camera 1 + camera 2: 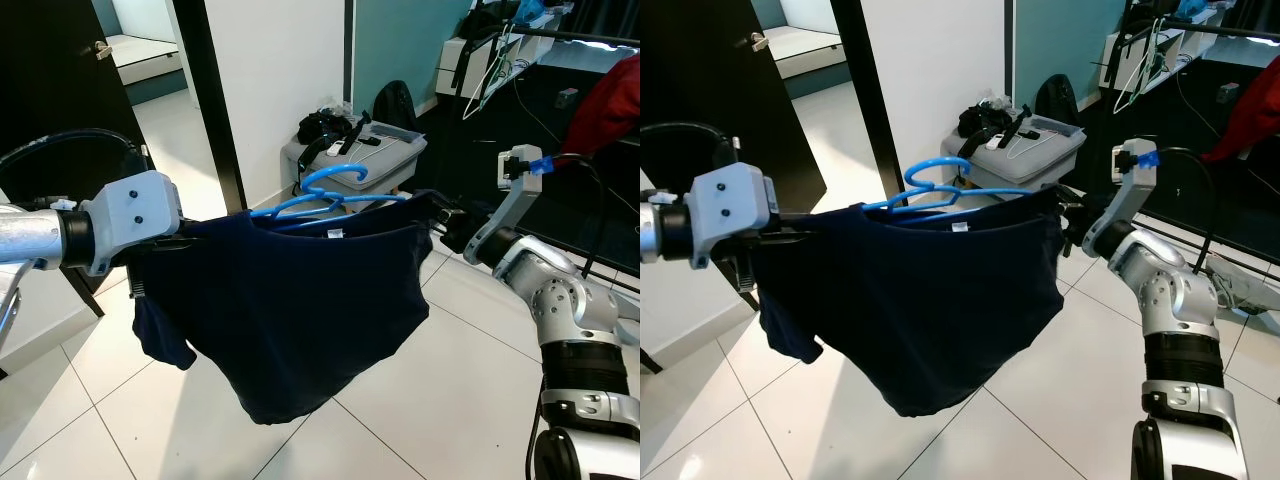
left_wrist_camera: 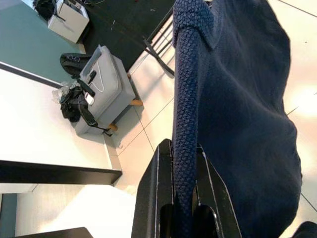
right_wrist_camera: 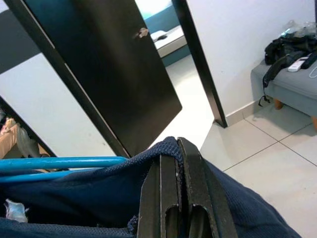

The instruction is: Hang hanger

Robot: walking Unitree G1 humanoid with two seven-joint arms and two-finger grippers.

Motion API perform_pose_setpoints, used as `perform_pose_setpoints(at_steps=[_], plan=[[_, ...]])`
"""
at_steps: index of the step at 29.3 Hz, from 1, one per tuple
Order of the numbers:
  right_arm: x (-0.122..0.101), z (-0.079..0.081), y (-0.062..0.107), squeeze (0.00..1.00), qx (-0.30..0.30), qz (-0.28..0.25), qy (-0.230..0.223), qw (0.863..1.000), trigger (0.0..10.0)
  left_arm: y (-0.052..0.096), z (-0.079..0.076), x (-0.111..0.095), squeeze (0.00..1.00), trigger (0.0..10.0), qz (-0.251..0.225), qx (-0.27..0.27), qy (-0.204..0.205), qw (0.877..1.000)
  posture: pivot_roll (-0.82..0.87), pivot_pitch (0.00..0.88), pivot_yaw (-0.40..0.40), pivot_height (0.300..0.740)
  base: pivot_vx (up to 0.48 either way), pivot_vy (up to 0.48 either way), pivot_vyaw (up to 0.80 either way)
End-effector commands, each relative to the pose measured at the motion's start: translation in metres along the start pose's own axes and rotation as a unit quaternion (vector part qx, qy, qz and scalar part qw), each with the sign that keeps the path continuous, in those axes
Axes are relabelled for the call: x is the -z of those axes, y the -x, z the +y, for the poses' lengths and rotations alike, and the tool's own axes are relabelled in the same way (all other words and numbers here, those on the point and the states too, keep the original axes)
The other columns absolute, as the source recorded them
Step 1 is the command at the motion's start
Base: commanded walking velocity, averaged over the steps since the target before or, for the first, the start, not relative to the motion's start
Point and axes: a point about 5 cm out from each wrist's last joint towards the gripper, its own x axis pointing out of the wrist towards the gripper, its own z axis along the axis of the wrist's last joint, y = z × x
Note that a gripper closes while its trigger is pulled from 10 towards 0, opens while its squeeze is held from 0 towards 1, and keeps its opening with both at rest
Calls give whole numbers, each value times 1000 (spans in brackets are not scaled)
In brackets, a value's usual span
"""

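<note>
Tension matters now: I judge both ends must stay level so the hanger [image 1: 330, 195], mid-frame inside the shirt [image 1: 290, 300], doesn't slip. Left end effector [image 2: 184, 198] is clamped on the shirt's edge at centre left, arm outstretched; right end effector [image 3: 179, 198] pinches the opposite edge, elbow bent.

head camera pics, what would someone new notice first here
A dark navy shirt hangs stretched in mid-air between the two arms, above the white tiled floor. The left claw pinches one edge and the right claw the other. A blue hanger sits in the neckline, hook up, with a cluttered grey bench behind against the wall.
</note>
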Motion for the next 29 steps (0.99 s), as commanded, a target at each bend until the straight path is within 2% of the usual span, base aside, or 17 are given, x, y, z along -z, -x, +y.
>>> perform_pose_setpoints(at_steps=[1,13,15,18,20,22,29], plan=[[1,1,-1,0,-2,4,2,1000,0,9,7,2,0,10000,28,-5,-16,999,-47,0,44,740,0,0,0],[-1,1,1,0,1,2,0,1000,0,8,2,9,0,10000,70,9,-35,997,-47,0,44,740,0,0,0],[0,1,1,0,1,5,3,1000,0,7,12,10,0,10000,73,-33,-32,996,-48,0,45,740,0,0,0],[0,1,1,0,0,6,5,1000,0,8,18,9,0,10000,69,-54,-28,996,-48,0,44,740,0,0,0],[2,2,1,0,-1,11,7,1000,0,10,33,3,0,10000,36,-111,-12,993,-47,0,44,740,0,0,0],[3,2,1,0,-2,12,7,1000,0,13,41,-3,0,10000,4,-135,7,991,-47,0,44,740,0,0,0],[1,2,1,0,-1,11,8,1000,0,17,38,-13,0,10000,-50,-115,29,992,-48,0,44,740,0,0,0]])
